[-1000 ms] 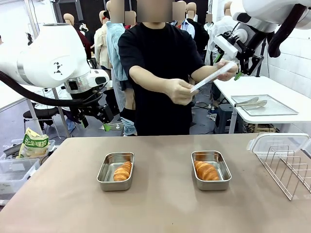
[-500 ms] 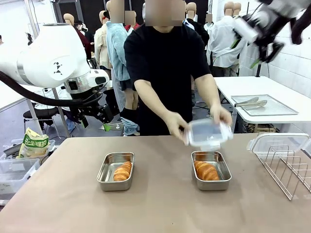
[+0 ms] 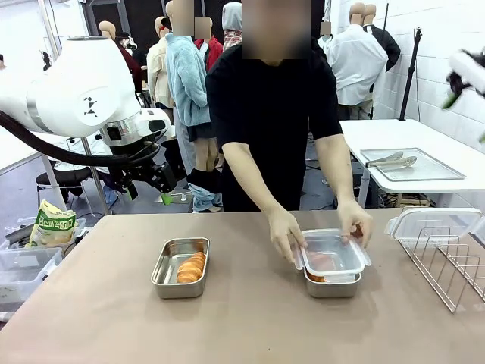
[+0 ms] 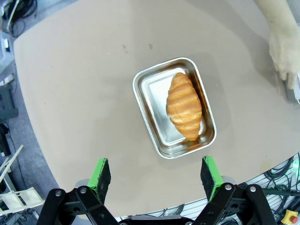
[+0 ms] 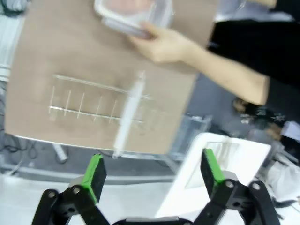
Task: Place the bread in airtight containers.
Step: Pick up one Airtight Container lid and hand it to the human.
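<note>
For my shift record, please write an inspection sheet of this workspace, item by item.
Surface: brown table, no spills seen.
Job's things: left tin open, with a roll inside; right tin holds a second roll, and the person's hands hold a clear lid on it.
Clutter: wire rack and clear lid at the table's right end.
Grippers: left gripper open, empty, raised; right gripper open, empty, raised.
Cables: loose cables on the floor beside the table.
Surroundings: side table with steel tray and tongs.

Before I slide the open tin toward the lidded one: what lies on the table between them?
Front view: only bare table between the open tin and the lidded tin; the person's hand grips the latter.
</note>
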You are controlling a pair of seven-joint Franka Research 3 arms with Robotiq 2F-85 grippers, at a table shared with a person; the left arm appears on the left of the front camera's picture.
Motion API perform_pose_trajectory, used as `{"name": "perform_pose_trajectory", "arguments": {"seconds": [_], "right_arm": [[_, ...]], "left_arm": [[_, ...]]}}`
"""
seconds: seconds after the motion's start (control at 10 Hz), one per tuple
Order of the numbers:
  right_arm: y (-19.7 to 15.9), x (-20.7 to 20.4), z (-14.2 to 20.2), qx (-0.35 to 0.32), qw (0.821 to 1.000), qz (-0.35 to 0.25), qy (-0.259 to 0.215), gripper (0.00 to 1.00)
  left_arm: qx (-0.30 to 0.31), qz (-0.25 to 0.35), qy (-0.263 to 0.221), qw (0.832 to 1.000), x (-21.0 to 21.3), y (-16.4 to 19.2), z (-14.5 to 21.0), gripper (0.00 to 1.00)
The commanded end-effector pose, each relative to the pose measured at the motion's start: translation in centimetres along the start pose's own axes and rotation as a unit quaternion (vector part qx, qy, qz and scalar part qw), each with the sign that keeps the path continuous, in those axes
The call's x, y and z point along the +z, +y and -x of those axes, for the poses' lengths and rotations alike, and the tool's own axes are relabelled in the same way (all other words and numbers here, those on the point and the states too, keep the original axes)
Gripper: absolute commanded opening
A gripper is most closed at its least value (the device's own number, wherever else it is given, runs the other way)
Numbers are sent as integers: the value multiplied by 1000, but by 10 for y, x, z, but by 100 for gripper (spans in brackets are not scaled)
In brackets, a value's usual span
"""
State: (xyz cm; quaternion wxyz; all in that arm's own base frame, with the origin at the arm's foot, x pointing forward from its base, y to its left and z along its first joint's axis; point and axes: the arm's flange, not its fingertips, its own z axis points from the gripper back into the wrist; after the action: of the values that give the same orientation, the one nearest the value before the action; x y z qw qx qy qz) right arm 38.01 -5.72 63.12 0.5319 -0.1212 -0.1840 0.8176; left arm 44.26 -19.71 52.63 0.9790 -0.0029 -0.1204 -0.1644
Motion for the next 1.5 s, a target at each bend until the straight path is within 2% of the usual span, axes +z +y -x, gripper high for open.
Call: {"name": "perform_pose_trajectory", "arguments": {"seconds": [0.0, 0.1, 0.2, 0.4, 0.7, 0.8, 1.4], "right_arm": [[26, -29, -3, -26, 998, -57, 12, 100], [39, -44, -2, -32, 997, -75, 12, 100], [53, -59, 0, -31, 995, -88, 32, 100], [62, -67, 5, -53, 994, -87, 44, 100], [52, -66, 7, -58, 992, -96, 51, 100], [58, -66, 7, -49, 994, -89, 34, 100], [58, -66, 7, -49, 994, -89, 34, 100]], "left_arm": [[8, -11, 1, 1000, 1, 0, 0, 100], [8, -11, 1, 1000, 1, 0, 0, 100], [8, -11, 1, 1000, 1, 0, 0, 100], [8, -11, 1, 1000, 1, 0, 0, 100], [8, -11, 1, 1000, 1, 0, 0, 100], [8, -11, 1, 1000, 1, 0, 0, 100], [8, -11, 1, 1000, 1, 0, 0, 100]]}}
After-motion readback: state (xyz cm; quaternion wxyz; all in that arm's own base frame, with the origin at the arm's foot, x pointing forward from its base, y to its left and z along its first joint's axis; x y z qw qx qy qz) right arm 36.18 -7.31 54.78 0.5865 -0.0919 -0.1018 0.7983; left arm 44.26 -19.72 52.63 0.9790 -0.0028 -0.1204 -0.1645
